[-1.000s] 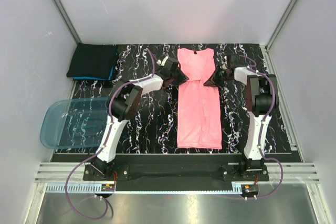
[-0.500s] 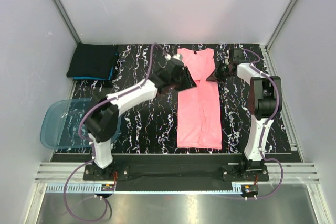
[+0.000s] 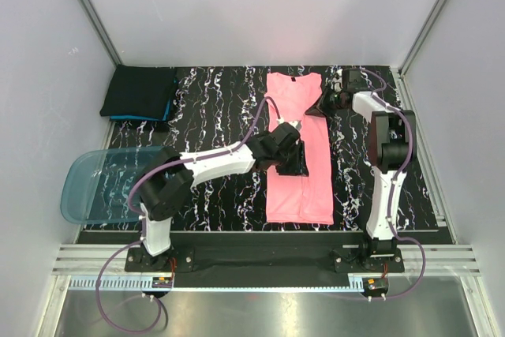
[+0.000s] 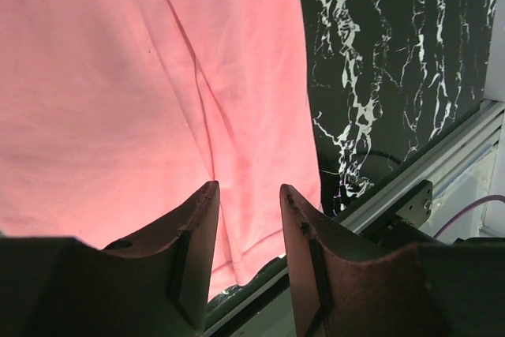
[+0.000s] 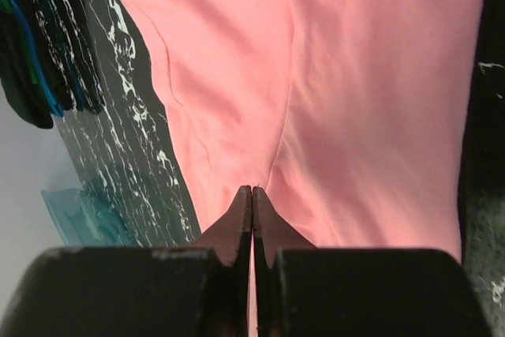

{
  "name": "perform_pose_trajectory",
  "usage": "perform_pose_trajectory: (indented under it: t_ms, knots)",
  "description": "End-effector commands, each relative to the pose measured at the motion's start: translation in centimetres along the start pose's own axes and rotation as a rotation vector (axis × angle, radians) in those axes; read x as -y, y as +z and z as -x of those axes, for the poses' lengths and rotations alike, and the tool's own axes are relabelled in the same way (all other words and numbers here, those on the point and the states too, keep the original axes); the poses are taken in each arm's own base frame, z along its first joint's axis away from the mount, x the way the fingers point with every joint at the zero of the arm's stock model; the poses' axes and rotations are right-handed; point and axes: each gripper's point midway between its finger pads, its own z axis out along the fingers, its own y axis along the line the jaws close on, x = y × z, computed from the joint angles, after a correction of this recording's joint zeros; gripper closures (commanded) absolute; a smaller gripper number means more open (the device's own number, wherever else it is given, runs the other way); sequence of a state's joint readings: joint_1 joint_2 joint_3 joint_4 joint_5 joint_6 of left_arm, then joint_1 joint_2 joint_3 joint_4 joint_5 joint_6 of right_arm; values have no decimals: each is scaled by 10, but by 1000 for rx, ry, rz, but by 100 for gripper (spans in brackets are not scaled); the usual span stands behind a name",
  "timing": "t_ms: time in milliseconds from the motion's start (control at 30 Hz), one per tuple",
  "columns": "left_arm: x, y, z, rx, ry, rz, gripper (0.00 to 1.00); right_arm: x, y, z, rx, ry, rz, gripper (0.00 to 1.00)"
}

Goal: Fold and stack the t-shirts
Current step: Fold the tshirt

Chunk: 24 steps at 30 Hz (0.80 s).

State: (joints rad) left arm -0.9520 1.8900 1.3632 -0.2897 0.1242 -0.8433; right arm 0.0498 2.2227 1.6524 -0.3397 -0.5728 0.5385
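Pink t-shirt [image 3: 300, 195]: lies flat in the middle of the surface [image 3: 221, 108], folded into a long narrow strip running from near to far. Its neck, with a small dark label [image 3: 292, 76], is at the far end and its hem at the near end.

Creases: the left wrist view shows a seam line running down the pink cloth [image 4: 118, 76]. The right wrist view shows a long fold down the shirt [image 5: 371, 76].

Folded stack [image 3: 140, 92]: black and teal-blue t-shirts piled in the far left corner of the surface, well apart from the pink one. A teal edge shows along the stack's near side.

Left gripper [image 3: 293, 159]: reaches in from the left and hangs over the middle of the pink t-shirt. In its wrist view the left gripper [image 4: 248, 189] has its two fingers apart with a clear gap, and pink cloth and some of the marbled surface show beyond them.

Right gripper [image 3: 319, 108]: sits at the right edge of the pink t-shirt, towards its far end. In its wrist view the right gripper [image 5: 252, 189] has its fingers pressed together, tips pointing at a crease. Whether any cloth is pinched between them cannot be told.

Blue tub [image 3: 102, 183]: translucent, at the left edge of the surface, near side, partly overhanging it.

Surface pattern: black with white marbling, bare to the right of the hem in the left wrist view [image 4: 379, 53].
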Motion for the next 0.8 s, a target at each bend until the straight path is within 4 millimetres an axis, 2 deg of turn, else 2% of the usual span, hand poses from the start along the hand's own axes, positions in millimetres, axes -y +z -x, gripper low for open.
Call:
perform_pose_trajectory:
  t_ms: [0, 67, 167, 400, 533, 767]
  knots:
    - [2, 6, -8, -19, -1, -14, 59, -12, 12, 3, -24, -10, 82, 100]
    - [-1, 9, -15, -36, -1, -2, 59, -14, 17, 1, -46, -2, 103, 100]
    - [-7, 11, -28, -51, 20, 26, 59, -2, 27, -4, -72, 13, 75, 100]
    - [-2, 9, -46, -99, 29, 8, 60, 22, 35, -11, -84, 43, -14, 100]
    - [-6, 6, -61, -114, 45, 48, 61, 22, 34, -13, -84, 42, -16, 100]
    - [0, 8, -93, -184, 39, 50, 62, 22, 33, -14, -85, 45, -19, 100]
